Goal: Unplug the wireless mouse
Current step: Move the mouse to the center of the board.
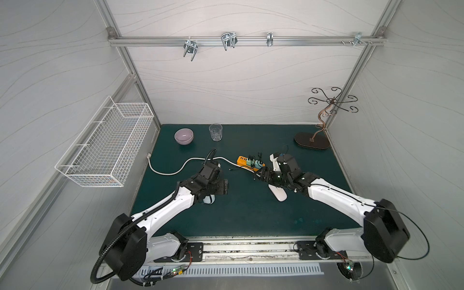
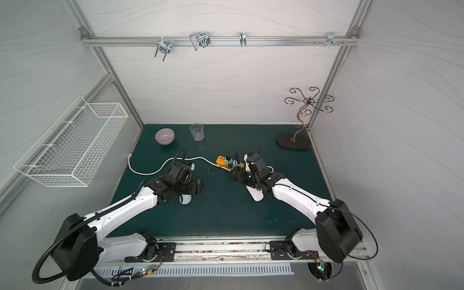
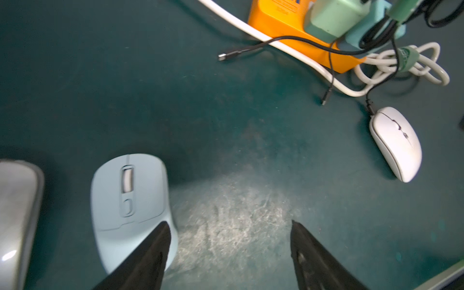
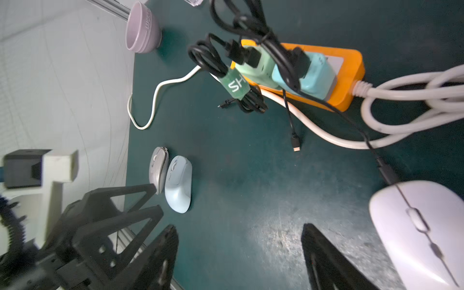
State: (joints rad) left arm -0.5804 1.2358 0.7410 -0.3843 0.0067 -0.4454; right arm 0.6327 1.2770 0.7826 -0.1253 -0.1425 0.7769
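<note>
Wireless mouse: flat white oval mouse [image 4: 421,231], lying on the dark green tabletop [image 1: 246,213] between the orange power strip [image 4: 349,72] and the front edge, partly hidden under the right wrist in both top views.
Plug: black cable plug [image 4: 388,172], seated in the end of the mouse that faces the strip; not yet pulled.
Long axis: mouse and plug are seen in one line, running from the strip toward the front edge.
Right fingers [image 4: 324,256]: spread wide, nothing held; the mouse lies just beside one finger, outside the gap, with the plug ahead on that same side.
Left fingers [image 3: 148,256]: spread wide, nothing held, above a light blue mouse [image 3: 130,200] with a grey mouse [image 3: 17,213] beside it; well apart from the white one.
Nearer arm: the right, as judged.
Coming move: a sideways shift onto the plug is judged needed, then a pull along the axis; the mouse may be dragged unless it is held.
</note>
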